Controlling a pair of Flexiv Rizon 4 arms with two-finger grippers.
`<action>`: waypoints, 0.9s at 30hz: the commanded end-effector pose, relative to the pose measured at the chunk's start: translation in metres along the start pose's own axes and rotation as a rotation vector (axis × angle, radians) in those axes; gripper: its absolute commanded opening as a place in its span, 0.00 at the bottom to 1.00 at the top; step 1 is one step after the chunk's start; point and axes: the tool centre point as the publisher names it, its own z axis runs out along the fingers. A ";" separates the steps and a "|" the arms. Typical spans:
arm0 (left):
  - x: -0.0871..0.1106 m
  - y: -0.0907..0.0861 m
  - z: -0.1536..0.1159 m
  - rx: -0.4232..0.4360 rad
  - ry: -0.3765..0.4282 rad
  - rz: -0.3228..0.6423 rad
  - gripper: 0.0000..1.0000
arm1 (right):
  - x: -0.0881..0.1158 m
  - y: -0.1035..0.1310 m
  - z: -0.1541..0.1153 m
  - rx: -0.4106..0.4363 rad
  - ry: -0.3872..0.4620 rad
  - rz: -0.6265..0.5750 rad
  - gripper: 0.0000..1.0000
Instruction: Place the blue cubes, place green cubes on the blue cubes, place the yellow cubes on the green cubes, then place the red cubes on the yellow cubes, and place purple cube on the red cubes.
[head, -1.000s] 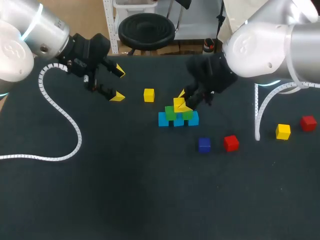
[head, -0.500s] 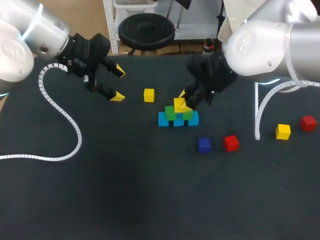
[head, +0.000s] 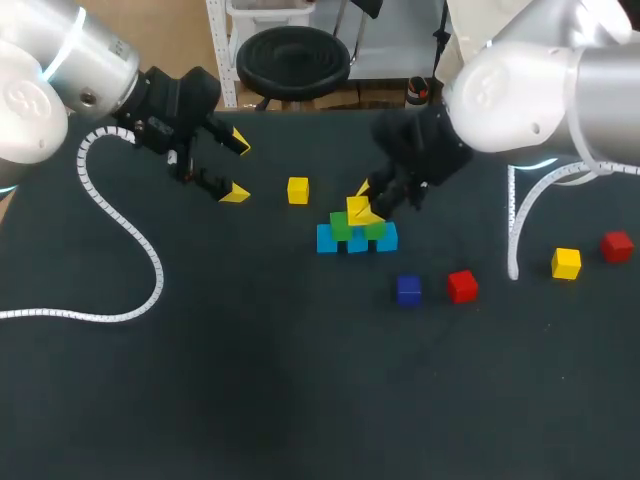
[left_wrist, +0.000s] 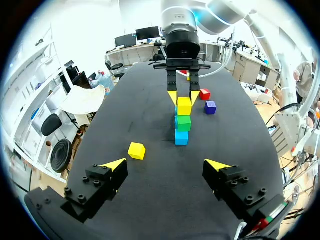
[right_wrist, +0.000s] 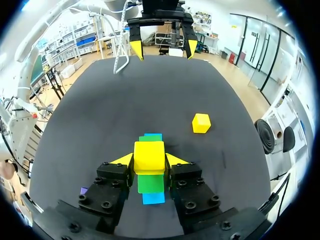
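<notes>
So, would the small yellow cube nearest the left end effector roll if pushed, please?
Probably not: that small yellow cube rests flat on the dark table, so it should slide. Its crisp edges suggest it is stiff.

Stack colours, bottom up: light blue cubes (head: 325, 239), green cubes (head: 340, 222), top yellow cube (right_wrist: 149, 156). Loose: yellow cube (head: 298, 190), second yellow cube (head: 566, 263), red cube (head: 462, 286), second red cube (head: 617, 245), dark purple-blue cube (head: 408, 290). Table (head: 250, 380) plain black; left gripper (head: 238, 168) and right gripper (right_wrist: 149, 159) black, tips yellow.
</notes>
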 end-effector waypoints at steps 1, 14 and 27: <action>0.000 0.001 0.000 0.002 0.001 0.001 1.00 | -0.001 -0.003 0.001 -0.005 -0.001 0.000 0.00; 0.000 0.001 0.000 0.002 0.001 0.001 1.00 | 0.002 0.000 0.000 0.000 -0.002 0.009 0.00; 0.000 0.001 0.000 0.002 0.001 0.001 1.00 | 0.002 0.000 0.002 -0.003 -0.002 0.012 0.08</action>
